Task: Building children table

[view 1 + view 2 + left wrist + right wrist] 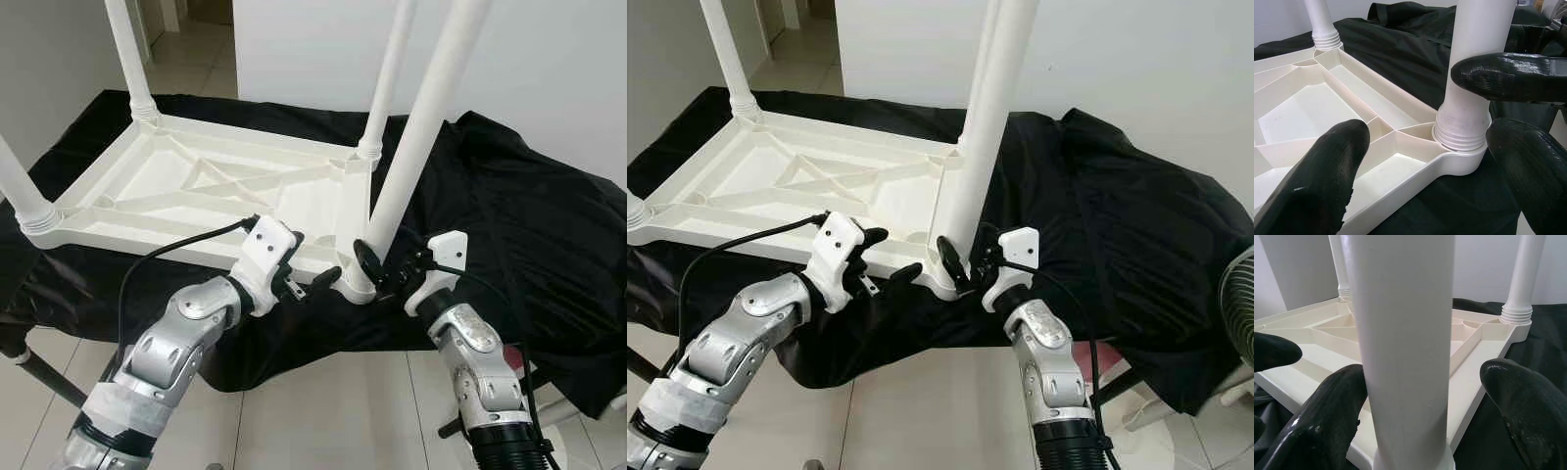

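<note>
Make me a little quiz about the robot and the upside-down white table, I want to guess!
1. True or false: the white plastic tabletop lies upside down on a black cloth.
2. How many white round legs stand in its corner sockets? A two, B three, C four.
3. Fill in: the right pincer has its black fingers around the near corner ____.

The left pincer sits beside that corner, fingers apart.

Key: 1 true; 2 C; 3 leg.
</note>
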